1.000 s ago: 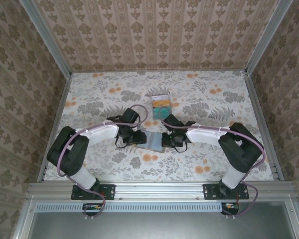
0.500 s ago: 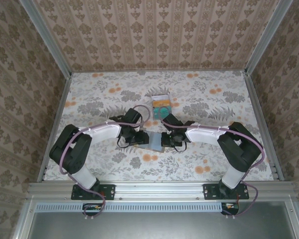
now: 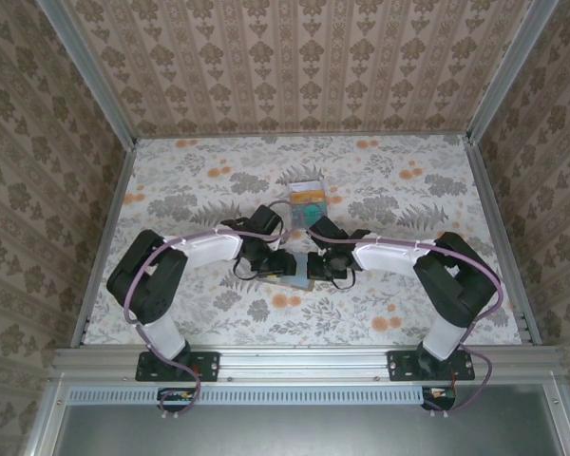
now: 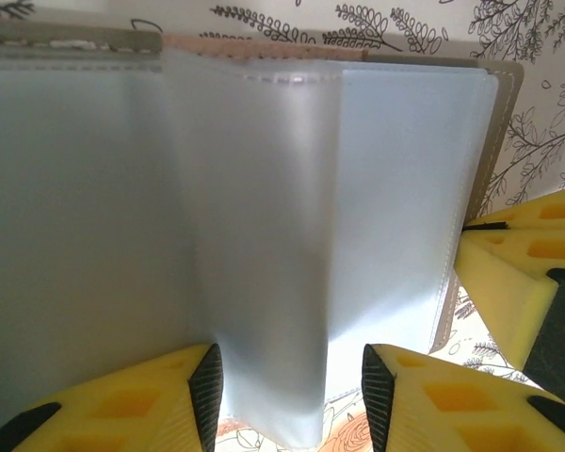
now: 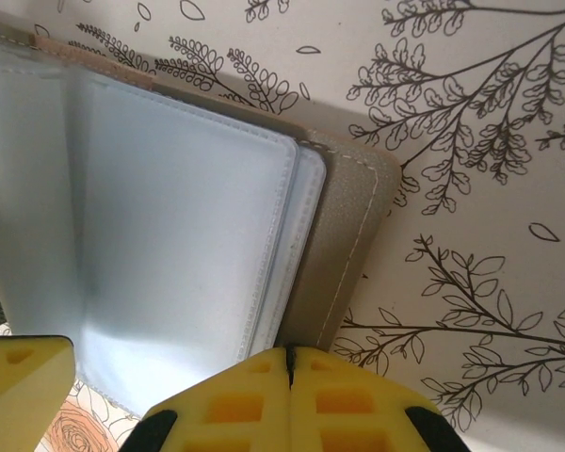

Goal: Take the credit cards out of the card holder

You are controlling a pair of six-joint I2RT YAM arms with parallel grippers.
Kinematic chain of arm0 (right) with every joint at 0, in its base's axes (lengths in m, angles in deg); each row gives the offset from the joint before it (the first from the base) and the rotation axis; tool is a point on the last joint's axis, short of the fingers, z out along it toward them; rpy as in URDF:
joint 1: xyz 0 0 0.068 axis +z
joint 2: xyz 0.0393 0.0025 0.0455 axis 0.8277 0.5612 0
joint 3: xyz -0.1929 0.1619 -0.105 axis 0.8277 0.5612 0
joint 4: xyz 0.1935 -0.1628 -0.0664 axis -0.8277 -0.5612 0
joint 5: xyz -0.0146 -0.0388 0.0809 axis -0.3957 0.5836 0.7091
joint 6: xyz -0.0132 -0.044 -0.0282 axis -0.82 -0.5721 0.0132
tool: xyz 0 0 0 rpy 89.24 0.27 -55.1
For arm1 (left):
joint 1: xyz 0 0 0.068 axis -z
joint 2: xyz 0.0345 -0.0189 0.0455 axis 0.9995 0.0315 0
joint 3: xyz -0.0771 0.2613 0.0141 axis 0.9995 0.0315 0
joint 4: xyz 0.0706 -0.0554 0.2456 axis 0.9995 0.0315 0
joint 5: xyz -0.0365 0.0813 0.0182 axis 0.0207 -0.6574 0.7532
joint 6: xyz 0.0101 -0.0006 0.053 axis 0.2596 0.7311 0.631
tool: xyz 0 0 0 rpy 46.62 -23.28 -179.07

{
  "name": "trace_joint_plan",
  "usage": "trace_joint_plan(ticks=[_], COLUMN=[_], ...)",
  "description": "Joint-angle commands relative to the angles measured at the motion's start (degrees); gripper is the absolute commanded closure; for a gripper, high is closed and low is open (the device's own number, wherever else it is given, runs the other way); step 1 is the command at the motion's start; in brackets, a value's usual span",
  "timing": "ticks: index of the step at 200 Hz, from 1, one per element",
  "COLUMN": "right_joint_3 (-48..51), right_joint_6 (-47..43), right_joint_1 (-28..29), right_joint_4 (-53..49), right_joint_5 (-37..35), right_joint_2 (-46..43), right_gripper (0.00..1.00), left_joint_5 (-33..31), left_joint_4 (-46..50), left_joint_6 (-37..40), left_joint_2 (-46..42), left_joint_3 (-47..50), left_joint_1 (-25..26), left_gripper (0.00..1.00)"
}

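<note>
Card holder [image 3: 293, 269] lies open, pale lining up, on the table [image 3: 408, 190] between both grippers. Left gripper [image 4: 287, 377] has its jaws parted either side of a raised frosted sleeve [image 4: 264, 235]; whether they pinch it I cannot tell. Right gripper [image 5: 287, 363] is closed, with its fingertips at the holder's olive edge.

card holder [image 4: 94, 235] cut off at left edge of left wrist view, its frosted sleeve contents indistinct
</note>
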Motion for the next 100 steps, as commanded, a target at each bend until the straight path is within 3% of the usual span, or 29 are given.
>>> trace_joint_plan(ticks=[1,21,34,67,89,100], right_joint_3=[-0.9,-1.1,-0.8,-0.9,0.7,2.4], right_joint_6=[-0.3,-0.6,-1.2,-4.1,-6.3,-7.0], right_joint_1=[0.0,0.0,0.0,-0.8,-1.8,-2.7], right_joint_4=[-1.4,-1.7,-1.6,-2.8,-1.9,-1.3], right_joint_5=[0.0,-0.5,-1.6,-8.0,-13.0,-15.3], right_joint_2=[1.6,0.9,-0.7,-8.7,-15.8,-20.2], right_gripper=[0.98,0.98,0.95,0.73,0.66,0.63], left_joint_5=[-1.8,-3.9,-5.9,-12.5,-19.8,-23.9], left_joint_4=[2.7,3.9,4.8,6.4,7.0,6.9], left_joint_6=[1.3,1.3,1.3,1.0,0.4,0.6], left_joint_2=[-3.7,-7.7,-10.8,-20.9,-28.6,-32.2], left_joint_3=[-1.3,-0.9,-0.7,0.5,1.4,2.0], left_joint_1=[-1.4,-3.4,-5.0,-10.0,-13.6,-14.5], left_gripper=[0.52,0.49,0.42,0.21,0.01,0.0])
